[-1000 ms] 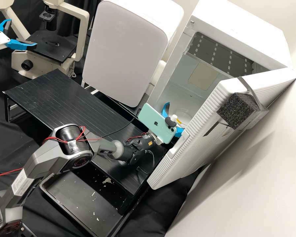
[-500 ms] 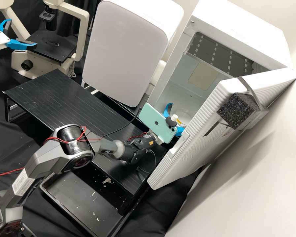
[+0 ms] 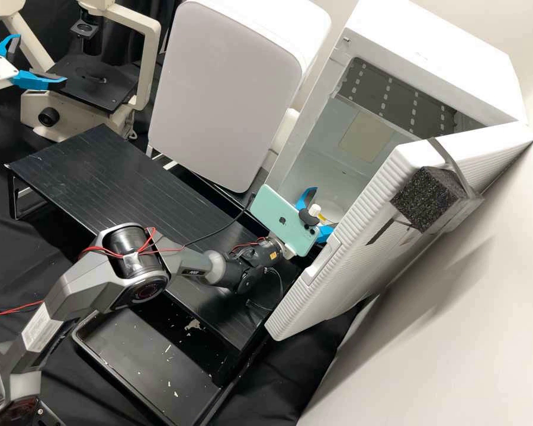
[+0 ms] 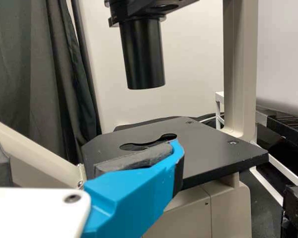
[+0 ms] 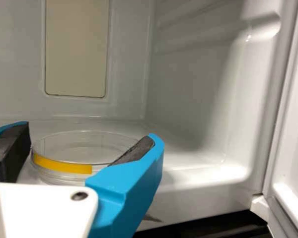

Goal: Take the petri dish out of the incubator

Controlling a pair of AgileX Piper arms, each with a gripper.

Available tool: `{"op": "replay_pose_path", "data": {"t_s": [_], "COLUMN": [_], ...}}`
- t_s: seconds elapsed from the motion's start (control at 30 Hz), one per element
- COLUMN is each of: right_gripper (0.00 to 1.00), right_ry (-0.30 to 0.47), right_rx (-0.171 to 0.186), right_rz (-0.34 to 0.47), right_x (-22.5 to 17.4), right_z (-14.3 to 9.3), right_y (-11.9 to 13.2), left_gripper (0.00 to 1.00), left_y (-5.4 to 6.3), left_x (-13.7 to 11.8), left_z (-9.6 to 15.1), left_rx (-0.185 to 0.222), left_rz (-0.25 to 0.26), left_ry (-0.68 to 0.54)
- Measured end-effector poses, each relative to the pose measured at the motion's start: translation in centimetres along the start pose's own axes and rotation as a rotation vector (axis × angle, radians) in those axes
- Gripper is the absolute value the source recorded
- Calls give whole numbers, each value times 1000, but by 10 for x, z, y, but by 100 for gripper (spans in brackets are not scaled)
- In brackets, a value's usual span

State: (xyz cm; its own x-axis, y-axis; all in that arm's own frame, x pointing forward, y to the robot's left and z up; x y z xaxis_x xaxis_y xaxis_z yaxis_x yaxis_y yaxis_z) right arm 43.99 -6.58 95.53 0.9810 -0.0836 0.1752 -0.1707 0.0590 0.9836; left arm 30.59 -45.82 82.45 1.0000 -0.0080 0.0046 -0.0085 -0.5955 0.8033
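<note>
Petri dish (image 5: 109,144), apparently lidded: flat on the floor of the incubator (image 3: 432,65), inside its open front edge. Clear wall, yellow band (image 5: 64,164); judged light, rigid, slippery, crackable. Grip advised across opposite sides, kept level, spanning lid and base. Right gripper (image 5: 89,132): jaws closed about dish. Left gripper (image 3: 40,60): jaws released, beside microscope (image 3: 152,59).

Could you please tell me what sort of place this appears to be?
Probably a biology laboratory: I see a cream microscope with a flat black stage, an open white incubator and, inside that, a clear round petri dish with a yellow band.
</note>
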Motion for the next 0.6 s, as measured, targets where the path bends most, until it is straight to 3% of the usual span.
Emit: {"op": "replay_pose_path", "data": {"t_s": [0.27,0.6], "right_gripper": [0,0], "right_ry": [13,9], "right_rx": [-23,-4], "right_rz": [-20,-34], "right_x": [1,2], "right_z": [-2,-2], "right_y": [0,1], "left_gripper": [100,100], "left_y": [0,0], "left_x": [0,0], "left_z": [0,0], "left_rx": [0,0], "left_rz": [0,0], "left_ry": [0,0]}}
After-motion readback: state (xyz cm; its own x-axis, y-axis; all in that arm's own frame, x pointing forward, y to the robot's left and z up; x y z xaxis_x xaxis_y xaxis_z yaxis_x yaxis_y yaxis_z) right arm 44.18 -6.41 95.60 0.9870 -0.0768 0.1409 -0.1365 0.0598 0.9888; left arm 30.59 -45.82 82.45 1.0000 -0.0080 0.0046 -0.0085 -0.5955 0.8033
